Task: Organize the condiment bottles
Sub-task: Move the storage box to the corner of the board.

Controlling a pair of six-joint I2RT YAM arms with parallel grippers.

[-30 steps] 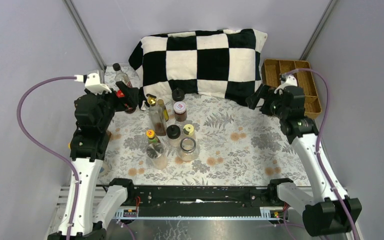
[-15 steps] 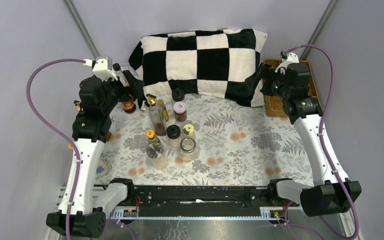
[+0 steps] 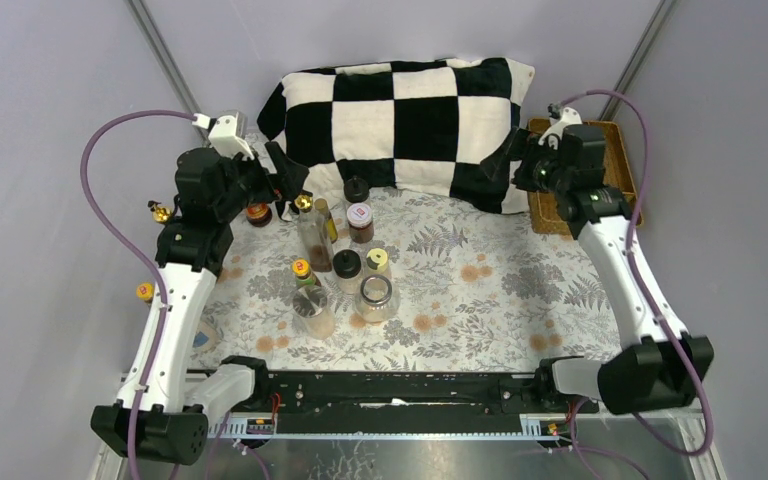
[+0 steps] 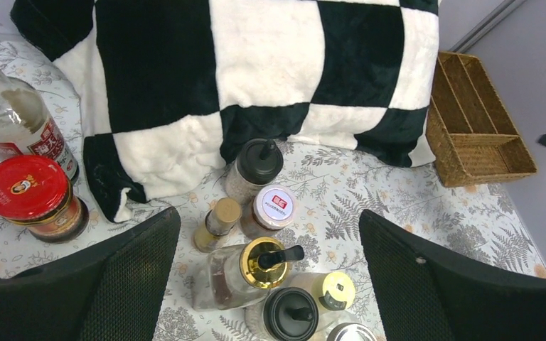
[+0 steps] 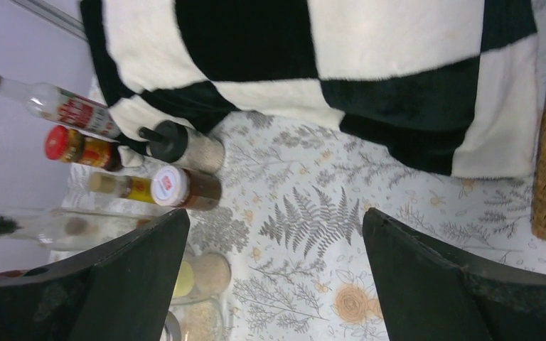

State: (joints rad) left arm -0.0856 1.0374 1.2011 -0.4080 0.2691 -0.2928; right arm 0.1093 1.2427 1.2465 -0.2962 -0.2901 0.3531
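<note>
A robot test booth, this one, not a kitchen: bare grey walls (image 3: pixel 40 80), a metal corner post (image 3: pixel 161 55), two robot arms (image 3: pixel 175 310) bolted to a rail (image 3: pixel 400 388), the bench dressed with a floral cloth (image 3: pixel 500 300) and a checked pillow (image 3: pixel 410 110).

Counted here: at least eleven bottles and jars (image 4: pixel 259 264), one checked cushion (image 3: pixel 400 115), one wicker tray (image 4: pixel 462 162), one flowered cloth (image 3: pixel 490 295) and two robot arms (image 3: pixel 175 320).

On table (image 3: pixel 520 290): condiment bottles (image 3: pixel 345 265) clustered L-centre, just in front of pillow (image 3: pixel 400 110). Tray (image 4: pixel 441 135) far R, beside pillow's R end, well apart from bottles.
</note>
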